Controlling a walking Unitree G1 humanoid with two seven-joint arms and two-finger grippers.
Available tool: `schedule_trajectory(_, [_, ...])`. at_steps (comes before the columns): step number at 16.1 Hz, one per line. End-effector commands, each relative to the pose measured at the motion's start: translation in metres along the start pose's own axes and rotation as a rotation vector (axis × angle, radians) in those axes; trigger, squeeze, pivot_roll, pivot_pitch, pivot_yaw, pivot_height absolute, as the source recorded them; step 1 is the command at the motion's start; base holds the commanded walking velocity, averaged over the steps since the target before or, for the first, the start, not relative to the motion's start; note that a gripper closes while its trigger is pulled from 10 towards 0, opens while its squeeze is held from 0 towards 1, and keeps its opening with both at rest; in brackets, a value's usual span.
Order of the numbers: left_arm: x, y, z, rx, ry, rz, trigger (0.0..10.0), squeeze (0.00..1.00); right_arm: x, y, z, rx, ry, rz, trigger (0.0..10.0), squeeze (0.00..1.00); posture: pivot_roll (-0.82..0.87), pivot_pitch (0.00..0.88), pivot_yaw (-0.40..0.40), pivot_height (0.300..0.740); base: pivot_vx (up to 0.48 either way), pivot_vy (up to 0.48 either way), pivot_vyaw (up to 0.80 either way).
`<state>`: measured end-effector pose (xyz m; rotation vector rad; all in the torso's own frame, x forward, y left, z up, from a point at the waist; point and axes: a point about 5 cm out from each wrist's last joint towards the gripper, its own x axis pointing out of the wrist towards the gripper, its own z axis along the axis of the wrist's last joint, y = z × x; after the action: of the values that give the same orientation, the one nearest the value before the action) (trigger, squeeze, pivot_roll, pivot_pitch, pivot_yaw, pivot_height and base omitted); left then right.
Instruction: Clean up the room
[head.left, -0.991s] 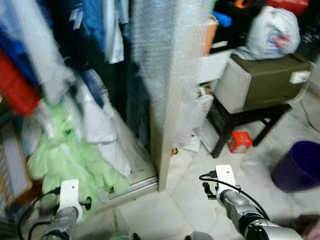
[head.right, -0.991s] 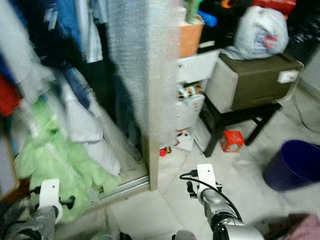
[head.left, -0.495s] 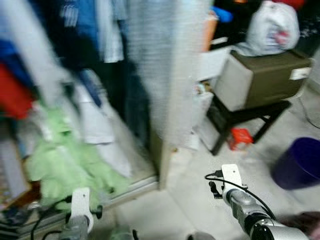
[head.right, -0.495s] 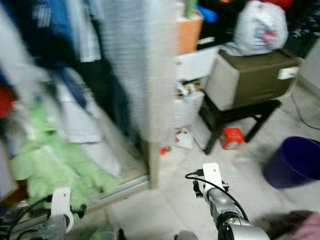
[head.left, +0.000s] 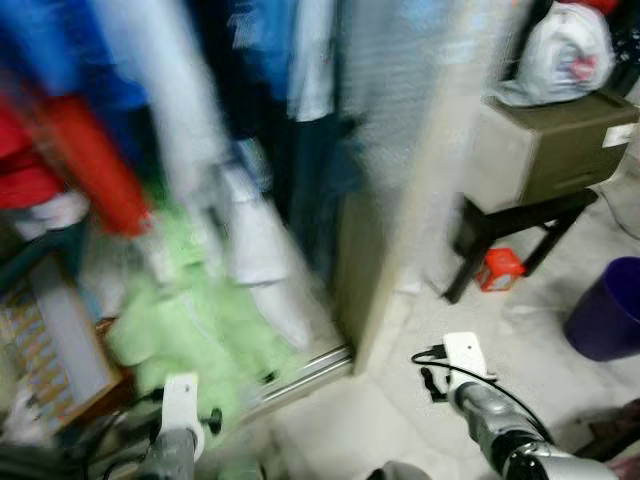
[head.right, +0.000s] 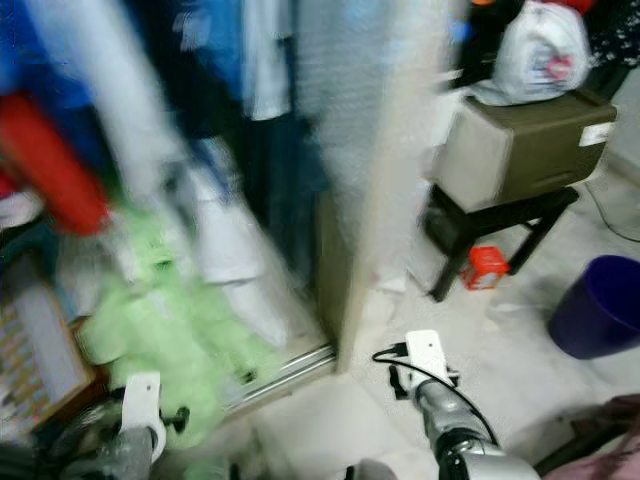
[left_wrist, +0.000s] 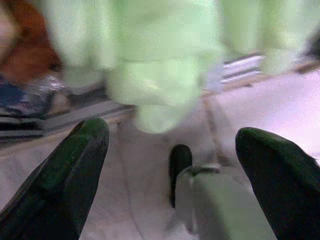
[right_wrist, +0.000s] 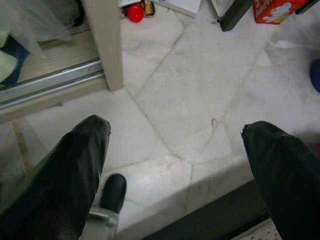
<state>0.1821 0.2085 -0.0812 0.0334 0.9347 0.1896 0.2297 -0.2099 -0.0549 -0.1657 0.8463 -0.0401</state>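
1. The open wardrobe (head.left: 200, 120) takes up most of the head views, blurred, with hanging clothes in blue, white and red.
2. A pale post (head.right: 385, 170) wrapped in bubble film stands at its edge on the marble floor (right_wrist: 200, 100).
3. A grey-brown box (head.left: 545, 150) sits on a dark stool (head.left: 510, 235), with a tied white bag (head.left: 565, 55) on top.
4. A green fluffy garment (head.left: 190, 335), likely the thing to tidy, spills over the wardrobe's sliding track (right_wrist: 45, 82); the left wrist view looks straight at it.
5. A purple bin (head.left: 605, 320) stands on the floor at the right.
6. A red carton (right_wrist: 275, 10) lies under the stool.
7. The left gripper (left_wrist: 170, 175) has its jaws spread wide and empty, just short of the green garment.
8. The right gripper (right_wrist: 175, 165) is likewise wide open and empty above bare floor.
9. Risk: with the view this blurred, a reach could misjudge the garment and snag the track or drag down hanging clothes.
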Motion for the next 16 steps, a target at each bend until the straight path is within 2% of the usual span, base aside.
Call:
schedule_trajectory(1, [0.0, 0.015, 0.002, 0.008, 0.002, 0.036, 10.0, 0.0, 0.001, 0.009, 0.006, -0.005, -0.022, 0.026, 10.0, 0.0, -0.03, 0.0, 0.018, 0.74, 0.0, 0.319, 0.0])
schedule_trajectory(2, [0.0, 0.019, 0.003, 0.008, -0.001, 0.041, 10.0, 0.0, 0.001, 0.009, 0.007, -0.007, -0.022, 0.027, 10.0, 0.0, -0.03, 0.0, 0.017, 0.74, 0.0, 0.315, 0.0])
schedule_trajectory(4, [-0.001, 0.041, 0.006, 0.002, -0.007, 0.063, 10.0, 0.0, 0.001, 0.009, 0.007, -0.006, -0.023, 0.027, 10.0, 0.0, -0.03, 0.0, 0.015, 0.74, 0.0, 0.332, 0.0])
schedule_trajectory(6, [-0.003, 0.048, 0.002, 0.009, -0.005, 0.077, 10.0, 0.0, 0.001, 0.009, 0.007, -0.009, -0.022, 0.028, 10.0, 0.0, -0.03, 0.0, 0.014, 0.74, 0.0, 0.0, 0.0])
schedule_trajectory(7, [-0.003, 0.047, 0.0, 0.009, -0.005, 0.079, 10.0, 0.0, 0.001, 0.008, 0.007, -0.008, -0.022, 0.027, 10.0, 0.0, -0.03, 0.0, 0.013, 0.74, 0.0, 0.0, 0.0])
schedule_trajectory(9, [-0.003, 0.028, -0.009, 0.008, 0.007, 0.07, 10.0, 0.0, 0.001, 0.008, 0.008, -0.048, -0.028, 0.035, 10.0, 0.0, -0.03, 0.0, 0.013, 0.74, 0.0, 0.0, 0.35])
schedule_trajectory(10, [-0.003, 0.025, -0.01, 0.009, 0.009, 0.067, 10.0, 0.0, 0.001, 0.008, 0.009, -0.057, -0.029, 0.036, 10.0, 0.0, -0.03, 0.0, 0.013, 0.74, 0.0, 0.0, 0.77])
schedule_trajectory(12, [-0.003, 0.006, -0.013, 0.013, 0.025, 0.052, 10.0, 0.0, 0.001, 0.008, 0.009, -0.051, -0.029, 0.034, 10.0, 0.0, -0.03, 0.0, 0.01, 0.74, 0.0, 0.0, 0.77])
schedule_trajectory(16, [-0.003, 0.01, -0.016, 0.01, 0.038, 0.057, 10.0, 0.0, 0.001, 0.008, 0.009, -0.049, -0.029, 0.035, 10.0, 0.0, -0.03, 0.0, 0.007, 0.74, 0.0, 0.0, 0.77])
